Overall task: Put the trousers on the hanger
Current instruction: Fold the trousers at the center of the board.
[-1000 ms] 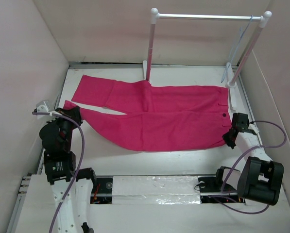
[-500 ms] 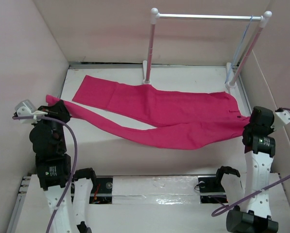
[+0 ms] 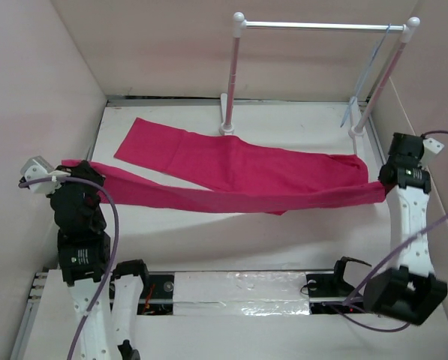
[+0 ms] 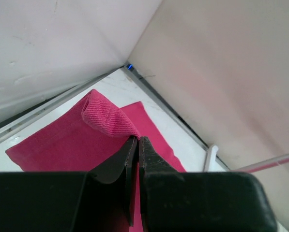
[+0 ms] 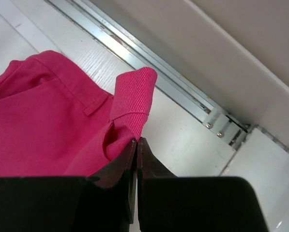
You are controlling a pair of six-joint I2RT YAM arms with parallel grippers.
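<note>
At the left side, the left tool (image 3: 79, 169) is gripping the trousers (image 3: 231, 174) by the end of one leg, its jaws pinching a folded nub of pink cloth (the wrist view shows it poking out just past the tips). From there the trousers are stretching across the middle of the white bench (image 3: 299, 120), the near edge hanging taut above the surface while the other leg is lying flat toward the back left. At the right, the right tool (image 3: 387, 178) is clamping a corner of the waistband, raised off the bench. Behind it, the hanger (image 3: 356, 96) is hanging at the right end of the rack (image 3: 321, 25), well apart from the trousers.
</note>
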